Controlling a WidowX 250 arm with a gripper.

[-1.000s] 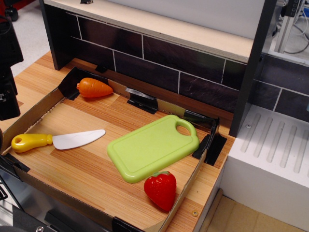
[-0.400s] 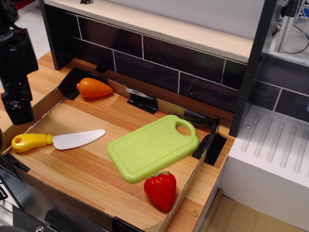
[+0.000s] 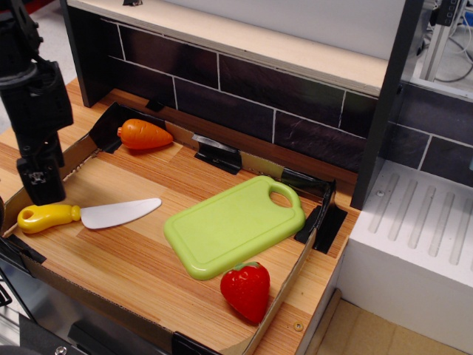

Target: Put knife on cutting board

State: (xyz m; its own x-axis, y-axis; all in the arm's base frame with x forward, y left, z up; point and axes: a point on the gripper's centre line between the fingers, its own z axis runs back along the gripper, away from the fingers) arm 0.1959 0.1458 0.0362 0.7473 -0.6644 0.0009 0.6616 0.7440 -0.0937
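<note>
Observation.image shows me the gripper (image 3: 41,194) just above the knife (image 3: 87,215) handle, left of the cutting board (image 3: 233,225); I cannot tell how the jaws stand.

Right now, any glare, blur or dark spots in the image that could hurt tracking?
observation.image: even light, sharp focus; soft sheen on the strawberry and cutting board; knife clear against the wood; the gripper is dark, so its jaws are unreadable.

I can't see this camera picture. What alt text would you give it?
A black robot gripper hangs just above the yellow handle of a toy knife lying on a wooden tray, not holding it. To the right lies an empty light green cutting board, with a toy strawberry at its near edge and a toy carrot at the back.
</note>
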